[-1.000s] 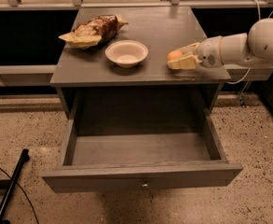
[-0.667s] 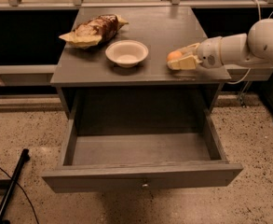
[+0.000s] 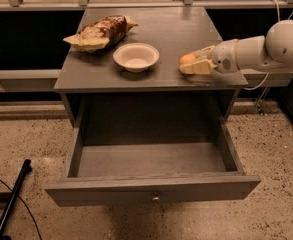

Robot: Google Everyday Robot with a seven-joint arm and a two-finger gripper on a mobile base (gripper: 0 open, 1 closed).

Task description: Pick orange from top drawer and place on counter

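The orange (image 3: pixel 187 59) sits between the fingers of my gripper (image 3: pixel 190 60) at the right side of the counter (image 3: pixel 176 31), low against the surface. The gripper reaches in from the right on a white arm (image 3: pixel 256 49), and its pale fingers (image 3: pixel 198 68) open around the orange. The top drawer (image 3: pixel 151 186) is pulled fully open below the counter, and its inside shows nothing but bare grey wood. Its small knob (image 3: pixel 156 198) is at the centre of the front panel.
A white bowl (image 3: pixel 136 56) stands mid-counter, left of the gripper. A brown and tan snack bag (image 3: pixel 100 32) lies at the counter's back left. A black pole (image 3: pixel 13 196) leans on the speckled floor at lower left. A rail runs behind the cabinet.
The gripper stays at the right side of the counter. The orange still shows at the fingertips. Drawer, bowl and bag have not moved.
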